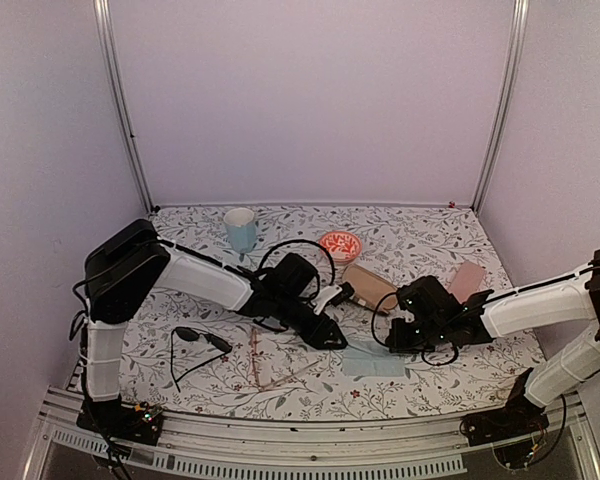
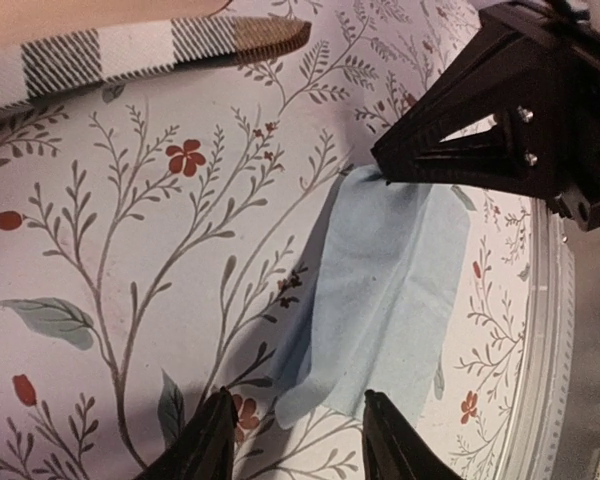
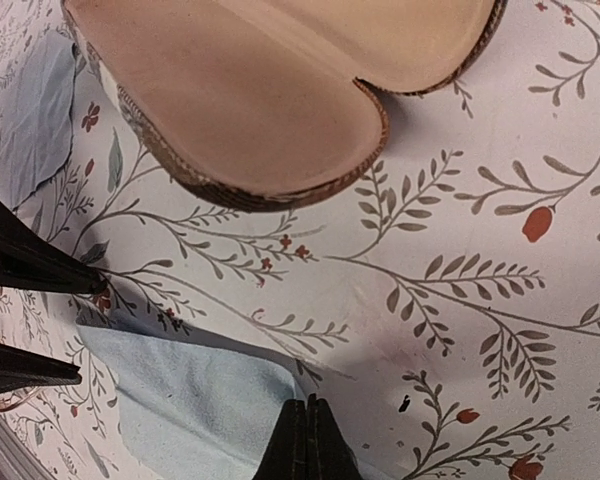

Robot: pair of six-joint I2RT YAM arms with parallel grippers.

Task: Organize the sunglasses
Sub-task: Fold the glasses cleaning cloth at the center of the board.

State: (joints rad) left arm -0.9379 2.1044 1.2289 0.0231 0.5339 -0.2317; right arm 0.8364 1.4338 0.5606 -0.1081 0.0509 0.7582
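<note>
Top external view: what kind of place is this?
Probably a lab robot test booth, not a home: plain pale panel walls on aluminium posts, left arm and right arm bolted to a rail, floral tablecloth.

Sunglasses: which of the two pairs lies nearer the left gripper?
The thin pinkish see-through pair, lying just left of the left gripper. The black dark-lensed pair sits farther off, toward the table's left side.

Worktop [image 1: 430, 245]: cup [image 1: 241, 228] back left, bowl [image 1: 340, 244] to its right. Open case [image 1: 368, 287] just in front of the bowl; other case [image 1: 467, 280] further right. Cloth [image 1: 373, 360] lies partly folded front centre, before the open case. Sunglasses [image 1: 202, 338] front left; glasses [image 1: 255, 358] between them and the cloth.
</note>
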